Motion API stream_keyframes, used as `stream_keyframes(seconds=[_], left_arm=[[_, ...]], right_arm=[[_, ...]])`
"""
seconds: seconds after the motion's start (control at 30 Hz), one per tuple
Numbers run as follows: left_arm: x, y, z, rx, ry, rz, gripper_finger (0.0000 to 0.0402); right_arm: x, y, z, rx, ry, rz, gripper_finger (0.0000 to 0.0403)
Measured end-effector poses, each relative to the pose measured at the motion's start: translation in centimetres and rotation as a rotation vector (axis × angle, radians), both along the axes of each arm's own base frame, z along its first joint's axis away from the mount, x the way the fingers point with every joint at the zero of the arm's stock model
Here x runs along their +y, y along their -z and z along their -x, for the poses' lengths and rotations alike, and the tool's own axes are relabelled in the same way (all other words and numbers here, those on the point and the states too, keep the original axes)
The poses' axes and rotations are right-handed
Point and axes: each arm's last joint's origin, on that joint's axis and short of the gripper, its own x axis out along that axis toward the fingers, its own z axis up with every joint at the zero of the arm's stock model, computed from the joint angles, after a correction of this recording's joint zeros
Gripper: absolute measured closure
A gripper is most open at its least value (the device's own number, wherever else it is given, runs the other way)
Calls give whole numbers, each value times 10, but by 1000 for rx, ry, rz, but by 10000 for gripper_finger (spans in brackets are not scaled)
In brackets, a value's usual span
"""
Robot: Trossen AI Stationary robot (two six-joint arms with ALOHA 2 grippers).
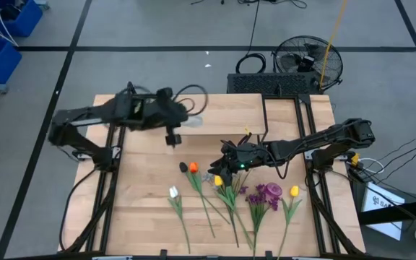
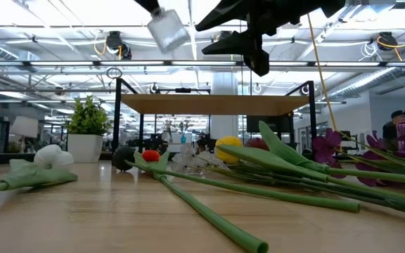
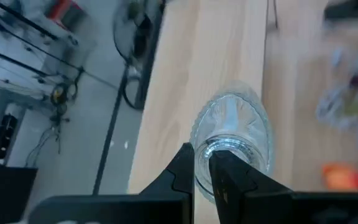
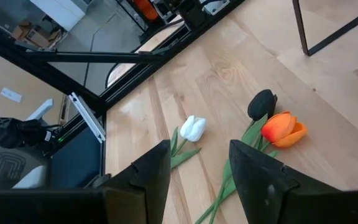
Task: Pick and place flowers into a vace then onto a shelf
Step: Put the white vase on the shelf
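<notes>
My left fingers [image 3: 202, 177] pinch the glass vase [image 3: 232, 143] above the table [image 1: 143, 195]. My right fingers [image 4: 197, 180], spread and empty, hover over the flowers [image 1: 230, 191] lying there. Next I must set the vase down.

Looked like robotics lab or industrial workshop: bare concrete floor [image 1: 157, 29] with dark taped lines, 2 blue storage bins [image 1: 2, 32], floor fan [image 1: 308, 61], loose cables [image 1: 255, 61], exposed ceiling pipes [image 2: 62, 67], strip lights [image 2: 392, 21].
</notes>
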Motion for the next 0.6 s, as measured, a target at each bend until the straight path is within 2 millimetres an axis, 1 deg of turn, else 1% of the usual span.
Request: stream_keyframes(seconds=[0.13, 0.23, 0.37, 0.47, 0.6], left_arm=[[27, 11, -17, 152, -43, 51, 371], [48, 25, -28, 247, -100, 79, 371], [71, 45, -38, 321, -130, 135, 371], [81, 56, -45, 353, -153, 141, 371], [82, 58, -45, 375, -113, 142, 371]], right_arm=[[0, 0, 0, 0, 0, 0, 248], [0, 0, 0, 1, 0, 0, 248], [0, 0, 0, 1, 0, 0, 248], [0, 0, 0, 0, -1, 6, 248], [0, 0, 0, -2, -10, 28, 248]])
